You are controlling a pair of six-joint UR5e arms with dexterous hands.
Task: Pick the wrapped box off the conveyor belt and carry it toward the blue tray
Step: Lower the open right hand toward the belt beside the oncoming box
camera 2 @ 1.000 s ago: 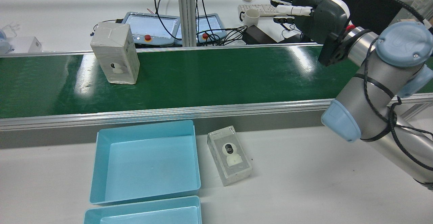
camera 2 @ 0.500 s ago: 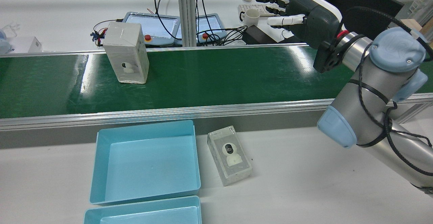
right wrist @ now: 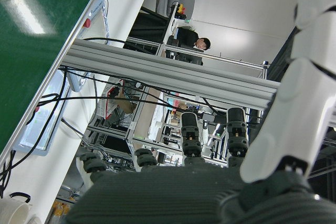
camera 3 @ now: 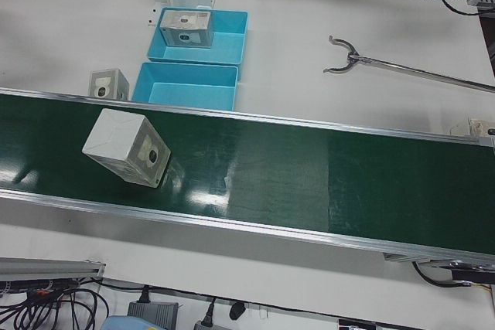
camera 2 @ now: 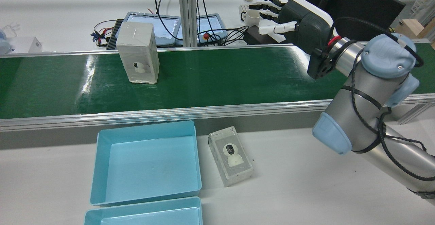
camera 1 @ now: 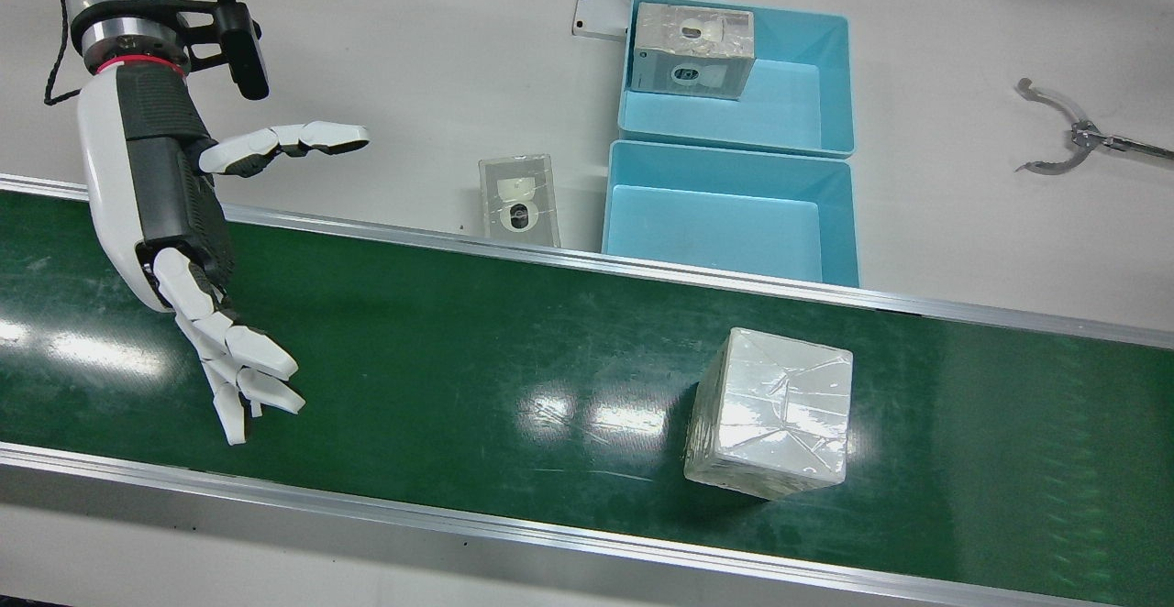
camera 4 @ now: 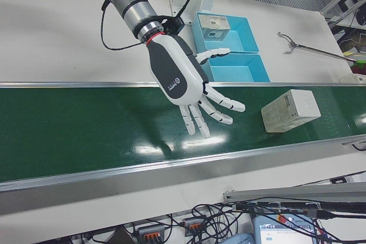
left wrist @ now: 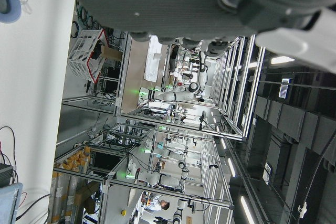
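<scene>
Your left hand [left wrist: 210,3]: only a blurred underside at 12 o'clock, finger pose unreadable. Second blue tray [camera 2: 144,213] cut off at 6 o'clock.

A robotics lab: green conveyor belt [camera 2: 210,79], teach pendants [camera 2: 153,26], aluminium frames and more robot arms beyond.

- We read "HUAWEI" in pale letters on the back of the black flat monitor [camera 2: 343,4] standing beyond the far right stretch of the green conveyor belt [camera 2: 217,75].
- We can make out no other text, label or number anywhere.
</scene>
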